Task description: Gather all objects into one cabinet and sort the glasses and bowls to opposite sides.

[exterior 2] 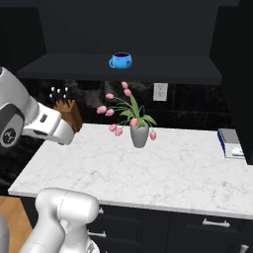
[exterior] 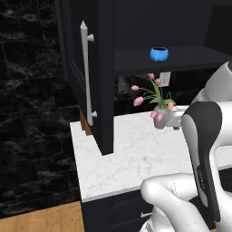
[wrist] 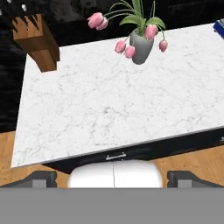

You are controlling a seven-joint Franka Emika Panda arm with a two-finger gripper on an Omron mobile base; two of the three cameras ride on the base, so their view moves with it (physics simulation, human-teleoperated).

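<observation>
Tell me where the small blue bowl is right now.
The small blue bowl sits on the dark shelf of the open black cabinet, above the vase of pink tulips on the white marble counter; nothing stands beside it.

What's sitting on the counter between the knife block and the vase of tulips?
Nothing: in the hand view, bare white marble counter runs between the wooden knife block and the vase of tulips.

No legible text, label, brand, number or sign on anything here.
</observation>
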